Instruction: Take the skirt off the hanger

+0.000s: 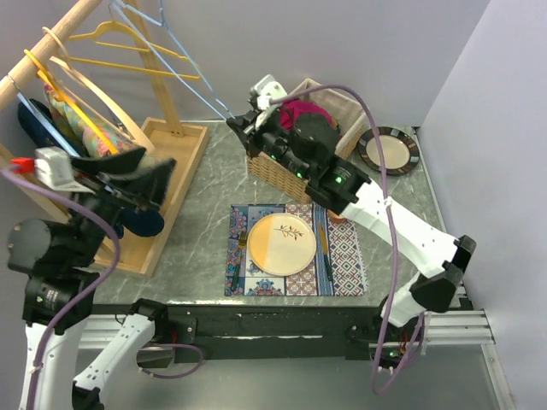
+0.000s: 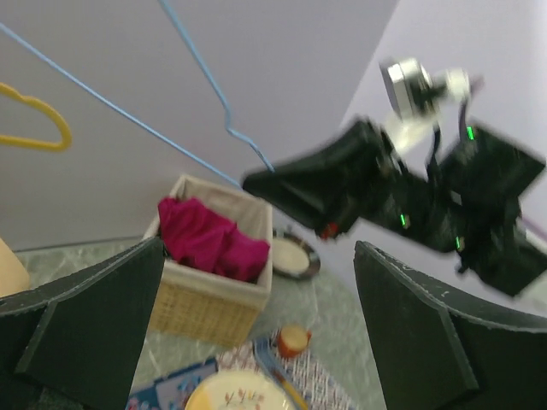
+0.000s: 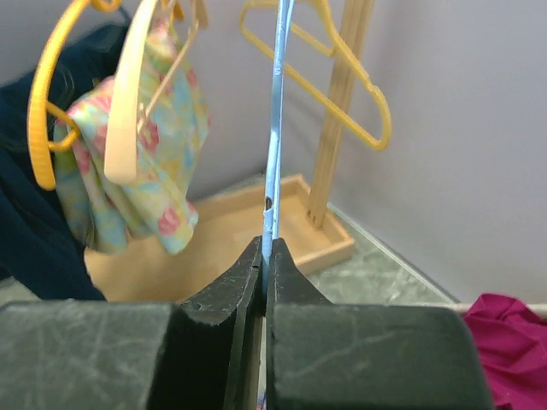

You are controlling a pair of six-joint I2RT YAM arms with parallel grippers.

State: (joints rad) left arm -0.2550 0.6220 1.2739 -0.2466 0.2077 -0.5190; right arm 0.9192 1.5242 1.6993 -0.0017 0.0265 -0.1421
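Note:
The blue wire hanger (image 1: 209, 92) hangs bare and tilts from the wooden rail toward the basket. My right gripper (image 1: 235, 124) is shut on its lower wire, and the right wrist view shows the hanger (image 3: 275, 128) pinched between the closed right gripper (image 3: 266, 248) tips. A magenta skirt (image 1: 295, 111) lies bunched in the wicker basket (image 1: 273, 175), just behind the right wrist. My left gripper (image 1: 141, 175) is open and holds nothing, high up by the rack's hanging clothes. In its wrist view the left gripper (image 2: 258, 246) frames the skirt (image 2: 205, 239) and basket (image 2: 201, 316) from a distance.
A wooden rack with a tray base (image 1: 184, 162) carries a floral garment (image 1: 77, 120), a navy garment (image 1: 38, 124) and yellow hangers (image 1: 111, 60). A placemat holds a cream plate (image 1: 280, 243). A dark-rimmed plate (image 1: 389, 151) sits at the back right. Walls close in behind and right.

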